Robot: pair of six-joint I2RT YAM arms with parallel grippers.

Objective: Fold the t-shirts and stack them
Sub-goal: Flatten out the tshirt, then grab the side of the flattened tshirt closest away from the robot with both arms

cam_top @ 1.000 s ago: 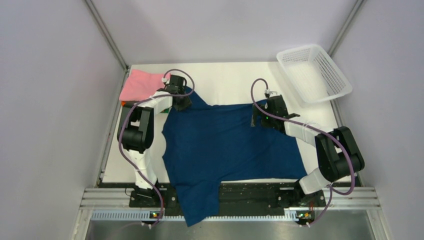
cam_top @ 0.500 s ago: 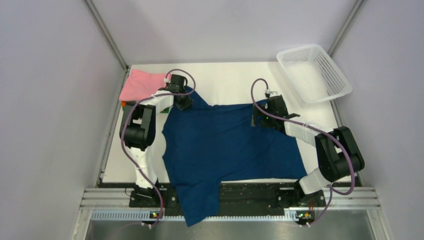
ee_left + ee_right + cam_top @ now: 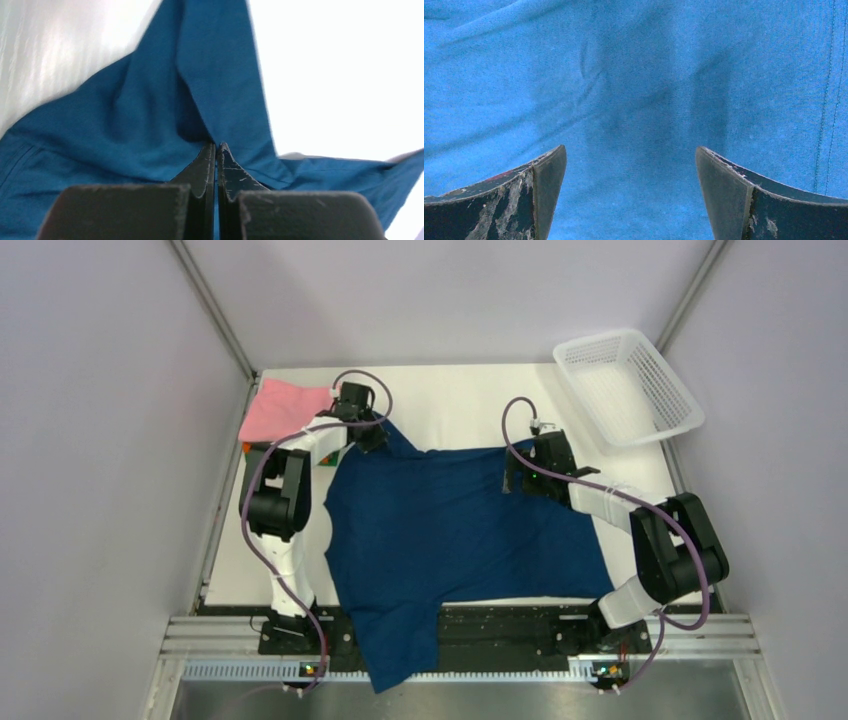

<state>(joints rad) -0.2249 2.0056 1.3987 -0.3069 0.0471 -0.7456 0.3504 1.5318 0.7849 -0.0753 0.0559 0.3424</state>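
The navy blue t-shirt (image 3: 450, 530) lies spread on the table, plain side up, one part hanging over the near edge. My left gripper (image 3: 372, 443) is shut on the shirt's far left corner and holds it pulled up into a peak; in the left wrist view the cloth (image 3: 165, 125) rises from the closed gripper (image 3: 216, 146). My right gripper (image 3: 515, 483) is open, low over the shirt's far right part; the right wrist view shows blue cloth (image 3: 634, 90) between the spread gripper tips (image 3: 630, 157). A folded pink shirt (image 3: 280, 410) lies at the far left, with an orange edge (image 3: 246, 447) beneath it.
A white plastic mesh basket (image 3: 625, 385) stands at the far right corner, tilted against the wall. Grey walls close in the table (image 3: 450, 405) on the left, right and back. A metal rail (image 3: 460, 635) runs along the near edge by the arm bases.
My left gripper has moved a little toward the far right with the shirt corner in it. The right arm has not moved.
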